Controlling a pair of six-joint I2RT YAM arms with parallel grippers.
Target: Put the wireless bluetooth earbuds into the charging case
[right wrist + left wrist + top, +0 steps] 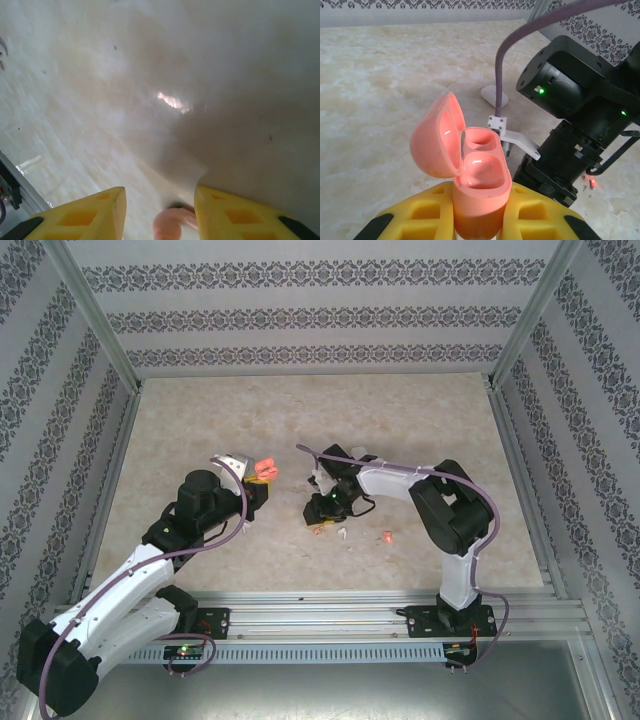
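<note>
My left gripper [480, 191] is shut on the base of a salmon-pink charging case [481, 167], held upright with its lid hinged open to the left. Both wells look empty. From above, that case [266, 469] sits at the tip of my left gripper [260, 482], left of centre. My right gripper [160, 196] points down at the table, open. A pink earbud [172, 225] lies between its fingers, close to the right one, with a gap on the left. The right gripper [319, 516] hangs just right of the case.
A white earbud [343, 533] and a pink earbud [384, 537] lie on the marble table [200, 430] in front of the right arm. A white case [492, 95] rests behind the right wrist. Metal posts and patterned walls enclose the table.
</note>
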